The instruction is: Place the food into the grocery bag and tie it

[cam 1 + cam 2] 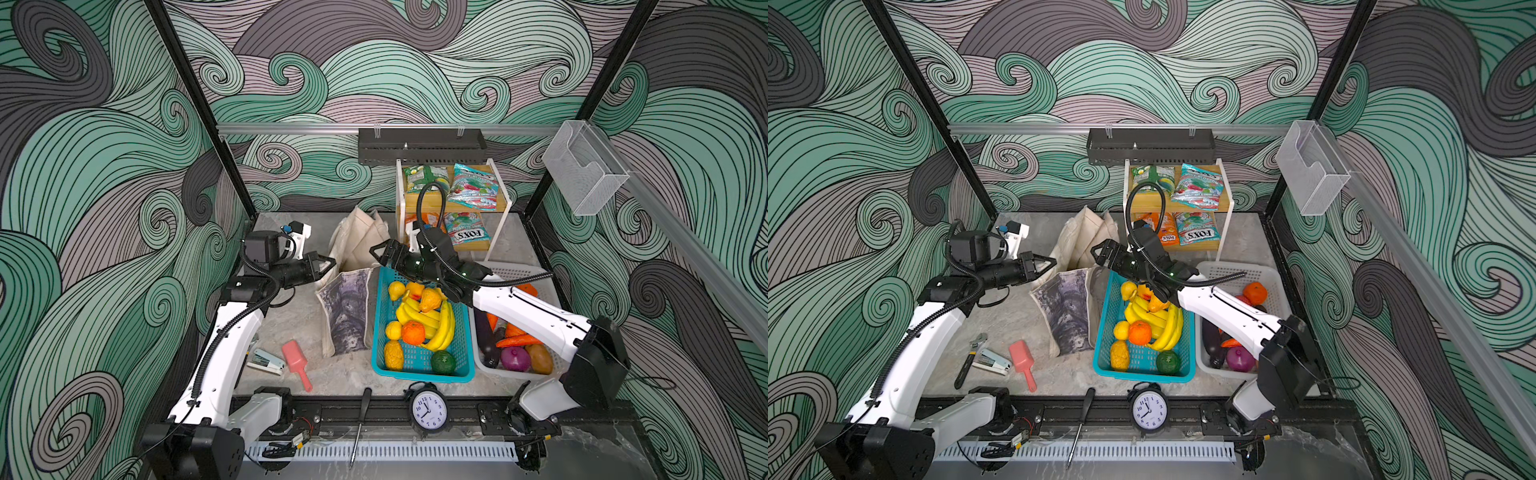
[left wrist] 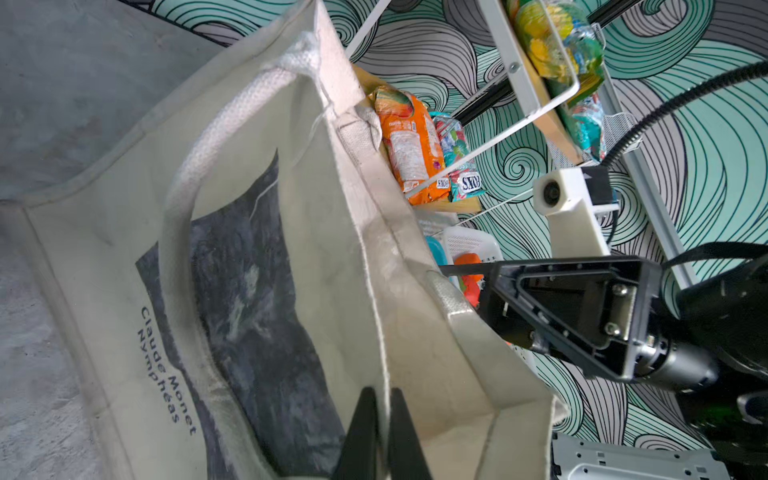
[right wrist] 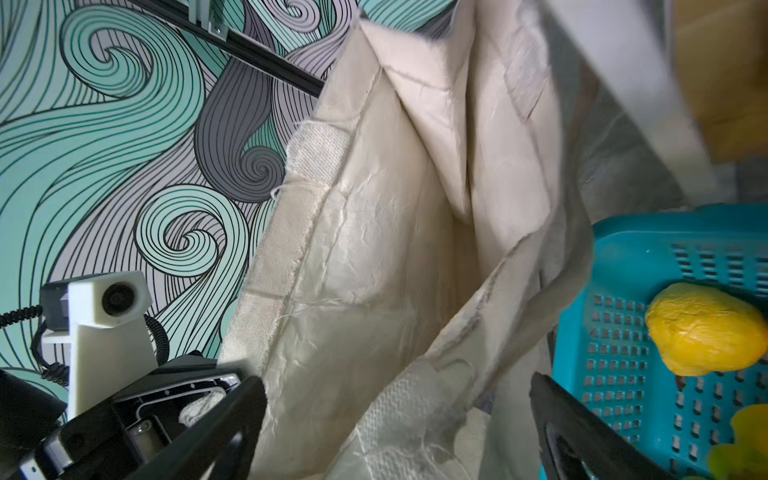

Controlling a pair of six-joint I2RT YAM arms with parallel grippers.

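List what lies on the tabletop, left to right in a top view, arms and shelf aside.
Stapler, pink scoop, canvas tote bag, teal fruit basket, white vegetable basket.

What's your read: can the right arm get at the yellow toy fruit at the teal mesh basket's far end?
Probably yes. The right gripper hangs open and empty over the beige canvas tote bag, beside the teal mesh basket; the yellow toy fruit lies uncovered, nothing between.

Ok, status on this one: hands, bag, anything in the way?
Left hand shut on canvas tote rim. Right hand open, empty, at the tote mouth. Toy fruit unbagged in teal basket. Nothing blocking.
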